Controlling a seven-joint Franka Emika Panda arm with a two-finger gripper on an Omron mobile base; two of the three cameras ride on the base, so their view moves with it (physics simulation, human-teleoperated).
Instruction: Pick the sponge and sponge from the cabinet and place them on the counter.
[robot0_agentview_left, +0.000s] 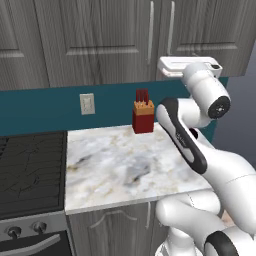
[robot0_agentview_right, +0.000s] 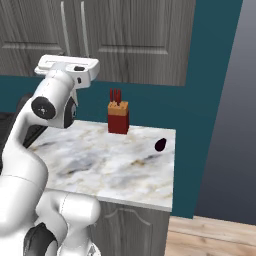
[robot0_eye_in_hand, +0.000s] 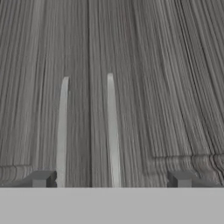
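The hand (robot0_eye_in_hand: 111, 180), jaws spread wide and grasping nothing, faces the closed doors of the cabinet (robot0_agentview_left: 100, 40), its two dark fingertips (robot0_eye_in_hand: 41, 178) low in the hand view and the pair of thin silver bar handles (robot0_eye_in_hand: 110, 131) upright just ahead of them. Both sponges are presumably behind these doors and cannot be seen, while the marble counter (robot0_agentview_left: 125, 165) below carries a red knife block (robot0_agentview_left: 143, 118) and a small dark object (robot0_agentview_right: 160, 144). Judged by kind, the sponges should be light, soft and compressible, best pinched across the narrow middle with a gentle squeeze.
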